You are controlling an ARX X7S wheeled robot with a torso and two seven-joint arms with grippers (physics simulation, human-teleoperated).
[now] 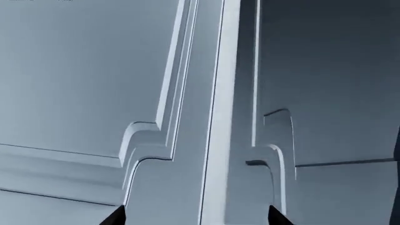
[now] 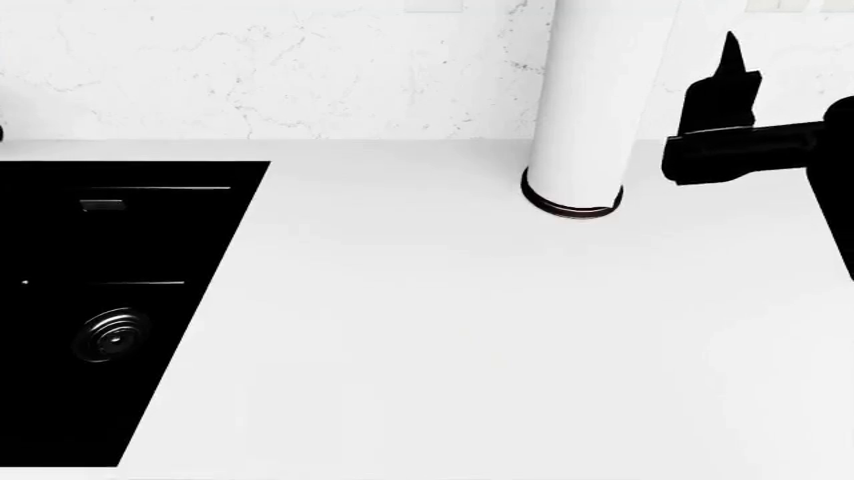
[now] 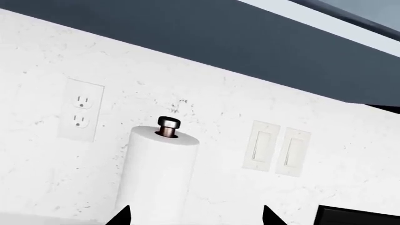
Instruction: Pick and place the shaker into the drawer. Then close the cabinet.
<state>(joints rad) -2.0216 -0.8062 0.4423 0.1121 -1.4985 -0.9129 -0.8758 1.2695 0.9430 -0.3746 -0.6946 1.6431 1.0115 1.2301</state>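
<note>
White countertop (image 2: 467,350) with a black sink (image 2: 120,300) at its left edge and a paper towel roll (image 2: 587,110) near its back edge; neither shaker nor drawer is visible. My right gripper (image 3: 195,216) and left gripper (image 1: 196,215), the latter facing cabinet fronts (image 1: 81,75), are spread and empty. I judge nothing done: picking, placing and closing remain.

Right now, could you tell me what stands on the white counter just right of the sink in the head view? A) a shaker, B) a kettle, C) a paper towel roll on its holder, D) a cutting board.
C: a tall white paper towel roll stands upright on a dark-ringed base on the counter, right of the black sink; the right wrist view shows its metal knob.
</note>
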